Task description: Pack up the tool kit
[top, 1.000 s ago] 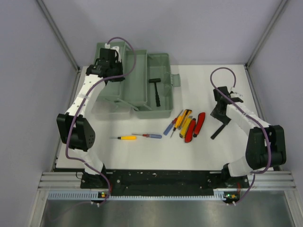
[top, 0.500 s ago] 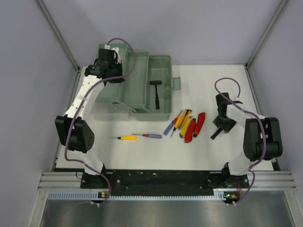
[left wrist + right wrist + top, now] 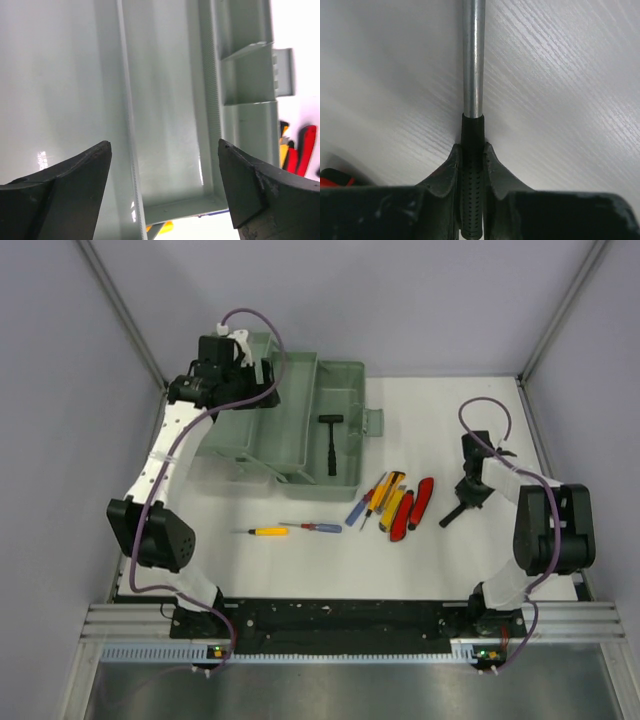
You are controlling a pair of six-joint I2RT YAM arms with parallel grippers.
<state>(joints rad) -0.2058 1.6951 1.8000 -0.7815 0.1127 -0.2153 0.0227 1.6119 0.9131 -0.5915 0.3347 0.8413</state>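
Note:
The sage-green toolbox stands open at the back left, with a black hammer lying in its right compartment. My left gripper hovers over the box's left side, open and empty, looking down into an empty tray. At the right of the table, my right gripper is shut on the black perforated handle of a second hammer, whose silver shaft lies on the white table.
Loose tools lie on the table in front of the box: a yellow screwdriver, a red and blue screwdriver, a blue screwdriver, yellow utility knives and red knives. Grey walls enclose the table.
My left gripper went from shut to wide open over the toolbox. My right gripper came down and towards the table's middle, then closed on the hammer handle.

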